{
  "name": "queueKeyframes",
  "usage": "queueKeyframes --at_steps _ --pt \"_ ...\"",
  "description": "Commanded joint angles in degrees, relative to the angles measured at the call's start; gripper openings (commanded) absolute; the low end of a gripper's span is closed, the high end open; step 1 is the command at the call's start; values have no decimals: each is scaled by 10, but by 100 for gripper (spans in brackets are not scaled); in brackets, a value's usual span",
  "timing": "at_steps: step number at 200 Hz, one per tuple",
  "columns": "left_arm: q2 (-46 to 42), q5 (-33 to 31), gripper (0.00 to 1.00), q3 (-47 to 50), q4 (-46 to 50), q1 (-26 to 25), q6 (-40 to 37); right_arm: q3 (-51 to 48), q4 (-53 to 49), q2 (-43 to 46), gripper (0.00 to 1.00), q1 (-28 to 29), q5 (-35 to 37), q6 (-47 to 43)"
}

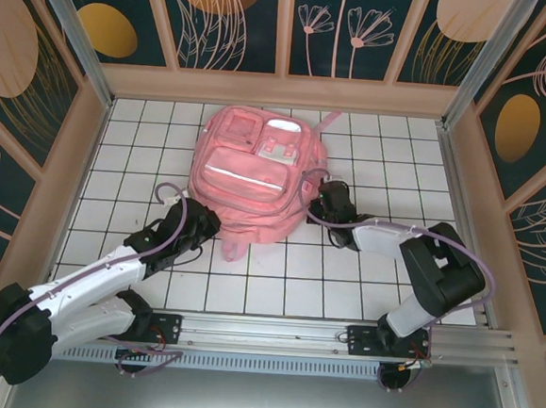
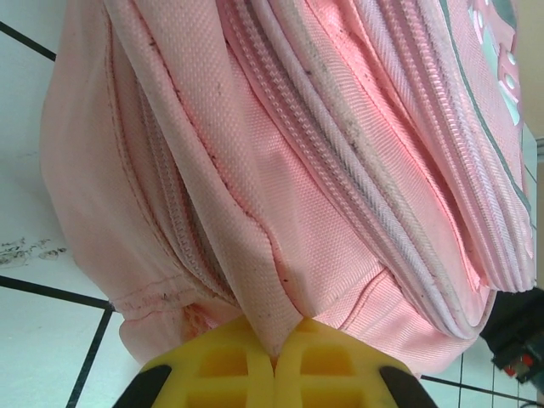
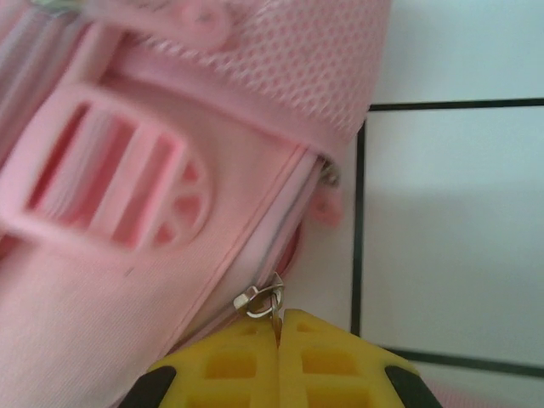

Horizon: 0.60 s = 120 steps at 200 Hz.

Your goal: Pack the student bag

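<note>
While the student bag [image 1: 254,179] lay flat, front pockets up, toward the far middle of the tiled table [image 1: 372,269], I had one arm at each of its sides. My left gripper [image 2: 274,361] was pinched shut on a fold of pink fabric at the bag's near-left corner, which I judged would anchor it. My right gripper [image 3: 279,344] was clamped on the metal zip pull [image 3: 259,299] at the right edge, presumably to draw the zip open. I counted one bag, two grippers and one pull.

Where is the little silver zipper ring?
In the right wrist view, the silver zipper ring sits on the right edge of the student bag, pinched at the tip of the right hand.
</note>
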State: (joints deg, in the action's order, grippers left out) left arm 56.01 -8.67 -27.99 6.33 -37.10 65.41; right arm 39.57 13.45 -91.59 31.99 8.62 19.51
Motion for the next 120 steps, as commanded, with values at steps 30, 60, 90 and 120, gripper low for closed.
queueKeyframes --at_steps 30,60,90,120 --pt "-1 19 14 -13 -27 11 -60 28 14 1 0 -17 -20 -25" --pt "11 64 54 -24 -56 -5 -50 33 11 6 0 -10 -23 -24" --pt "16 -9 58 -54 -33 -95 -8 28 18 2 0 -10 -20 -18" --pt "82 -26 58 -81 -56 -160 40 20 32 7 0 -10 -24 -13"
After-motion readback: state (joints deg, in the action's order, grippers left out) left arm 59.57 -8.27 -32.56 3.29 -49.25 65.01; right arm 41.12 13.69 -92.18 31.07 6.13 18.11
